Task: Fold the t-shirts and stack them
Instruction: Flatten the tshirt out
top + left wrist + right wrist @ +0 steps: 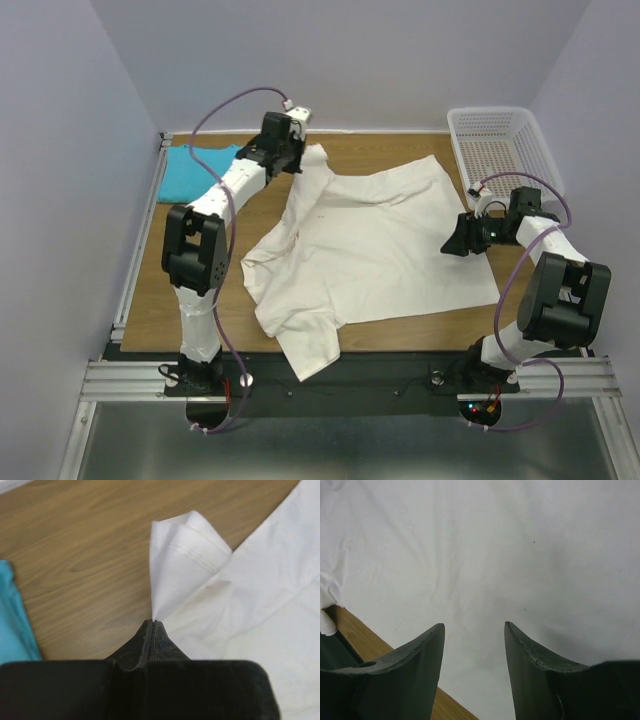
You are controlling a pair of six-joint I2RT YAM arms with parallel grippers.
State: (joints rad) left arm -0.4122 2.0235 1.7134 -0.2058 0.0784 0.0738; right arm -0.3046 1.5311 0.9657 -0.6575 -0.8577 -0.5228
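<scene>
The cream t-shirt (370,240) lies spread and rumpled across the middle of the table, with one end hanging over the near edge. My left gripper (291,160) is at its far left corner, shut on a pinched fold of the cream t-shirt (190,565); the cloth peaks up into the left gripper (153,623). The turquoise t-shirt (198,172) lies folded at the far left, and its edge (12,625) shows in the left wrist view. My right gripper (452,243) hovers open over the right edge of the cream t-shirt (485,545), and the right gripper (474,626) holds nothing.
A white perforated basket (500,145) stands at the far right corner. Bare wooden tabletop (150,300) shows to the left of the shirt. Walls close the table in at the back and on both sides.
</scene>
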